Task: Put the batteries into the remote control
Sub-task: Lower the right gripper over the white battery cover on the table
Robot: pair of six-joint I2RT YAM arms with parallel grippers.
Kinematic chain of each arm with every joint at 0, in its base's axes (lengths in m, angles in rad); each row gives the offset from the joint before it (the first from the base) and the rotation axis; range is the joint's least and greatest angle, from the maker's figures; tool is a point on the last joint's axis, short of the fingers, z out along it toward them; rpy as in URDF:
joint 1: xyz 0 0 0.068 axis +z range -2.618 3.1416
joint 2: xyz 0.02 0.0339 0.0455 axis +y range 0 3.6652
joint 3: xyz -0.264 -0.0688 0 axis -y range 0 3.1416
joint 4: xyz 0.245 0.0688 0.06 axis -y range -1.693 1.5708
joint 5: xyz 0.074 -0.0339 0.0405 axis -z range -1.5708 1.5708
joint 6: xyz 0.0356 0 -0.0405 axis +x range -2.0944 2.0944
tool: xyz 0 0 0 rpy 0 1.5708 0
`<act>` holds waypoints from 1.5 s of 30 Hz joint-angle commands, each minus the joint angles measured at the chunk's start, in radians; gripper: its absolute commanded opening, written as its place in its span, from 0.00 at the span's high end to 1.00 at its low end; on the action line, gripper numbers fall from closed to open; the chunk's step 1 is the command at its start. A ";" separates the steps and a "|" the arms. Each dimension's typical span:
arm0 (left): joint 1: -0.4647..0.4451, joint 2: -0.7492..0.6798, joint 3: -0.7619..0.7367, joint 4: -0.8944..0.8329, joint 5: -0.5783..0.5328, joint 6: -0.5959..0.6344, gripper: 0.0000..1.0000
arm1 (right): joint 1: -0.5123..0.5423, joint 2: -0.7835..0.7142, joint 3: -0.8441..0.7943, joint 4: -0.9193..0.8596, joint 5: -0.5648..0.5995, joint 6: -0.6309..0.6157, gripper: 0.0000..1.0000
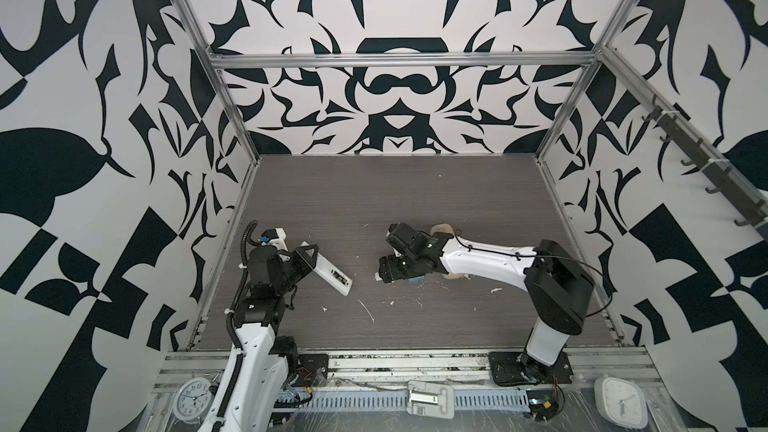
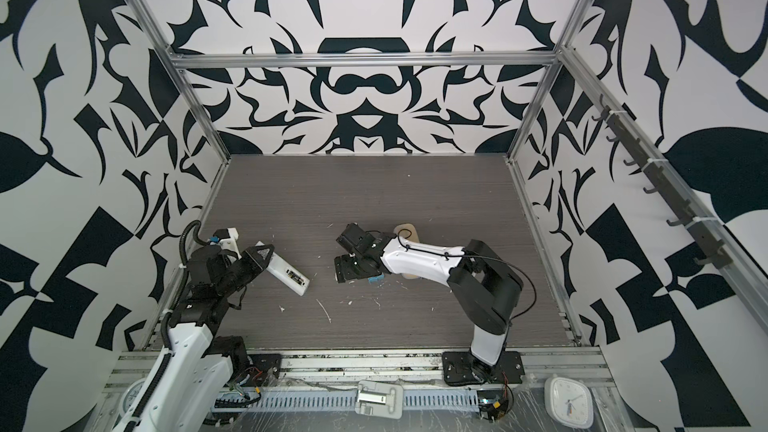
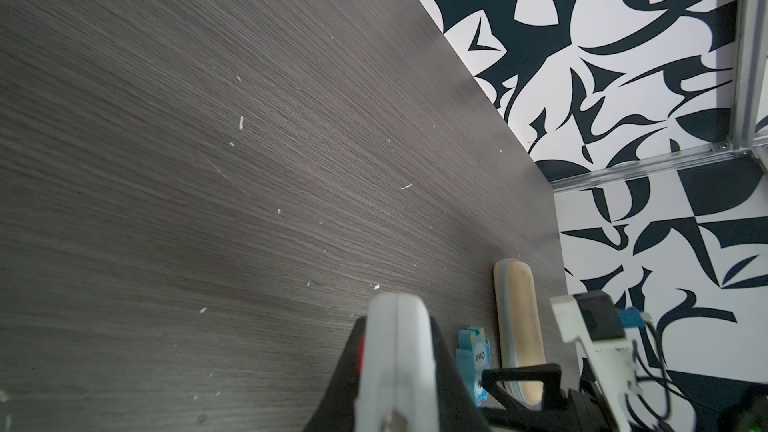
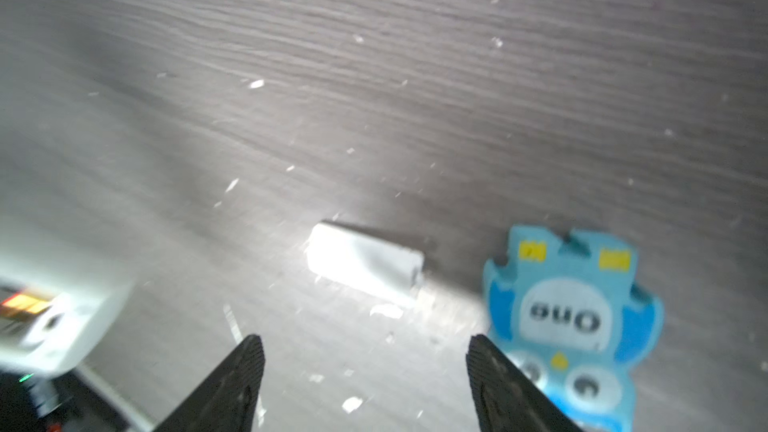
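In both top views, one remote control (image 1: 332, 274) is held at eight o'clock on the table (image 1: 395, 201), clamped by the left gripper (image 1: 309, 261). Its open compartment (image 1: 335, 277) at the four o'clock end holds dark batteries (image 1: 340, 283), number untellable. In the left wrist view, one tan case (image 3: 519, 326) and one blue block (image 3: 473, 351) are seen beyond the clamped remote control. In the right wrist view, the right gripper (image 4: 365, 351) is shown jaws apart, empty, near one white piece (image 4: 365, 261).
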 commanded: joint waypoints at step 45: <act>0.005 -0.013 0.025 0.029 0.016 0.023 1.00 | -0.002 0.308 0.367 -0.210 0.130 -0.252 0.22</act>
